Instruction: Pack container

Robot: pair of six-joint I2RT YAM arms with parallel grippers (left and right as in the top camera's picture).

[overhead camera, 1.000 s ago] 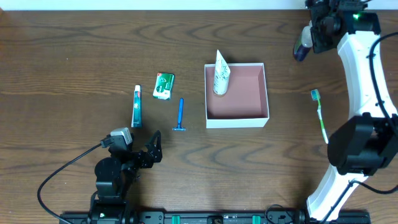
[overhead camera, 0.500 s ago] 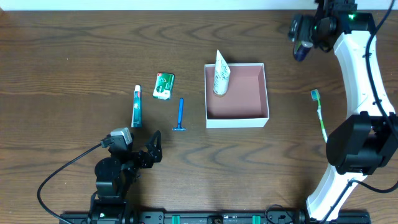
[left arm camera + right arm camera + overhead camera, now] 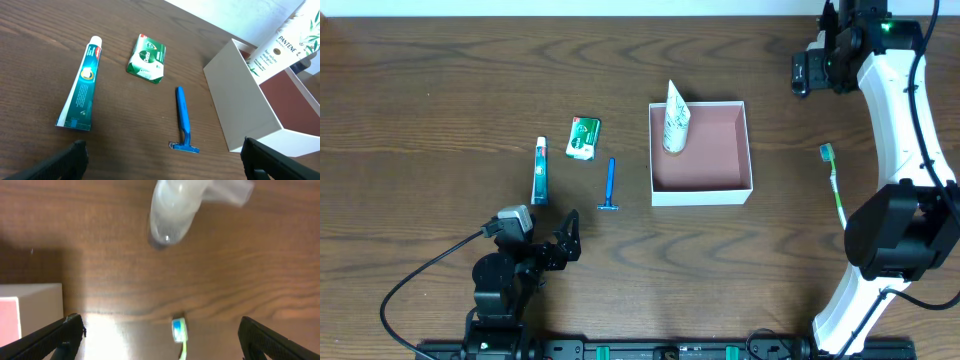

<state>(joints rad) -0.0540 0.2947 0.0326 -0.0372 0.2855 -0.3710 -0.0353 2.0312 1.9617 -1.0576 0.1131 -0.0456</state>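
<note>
The container point(image 3: 701, 195) is a square white box with a pink-brown inside, at the table's middle; it also shows in the left wrist view point(image 3: 240, 105) and the right wrist view point(image 3: 35, 305). A white Pantene tube point(image 3: 674, 118) leans in its far left corner. A clear bottle point(image 3: 170, 215) lies on the table ahead of my right gripper point(image 3: 160, 335), which is open and empty. In the overhead view the right gripper point(image 3: 813, 72) hovers at the far right and hides the bottle. My left gripper point(image 3: 563, 242) is open and empty near the front left.
A toothpaste tube point(image 3: 539, 171), a small green packet point(image 3: 583, 138) and a blue razor point(image 3: 610, 185) lie left of the box. A green toothbrush point(image 3: 834, 182) lies right of it, its head in the right wrist view point(image 3: 179, 330).
My right gripper has swung and shifted over the small bottle, which showed beside it before and is now covered in the overhead view. The left arm has not moved.
</note>
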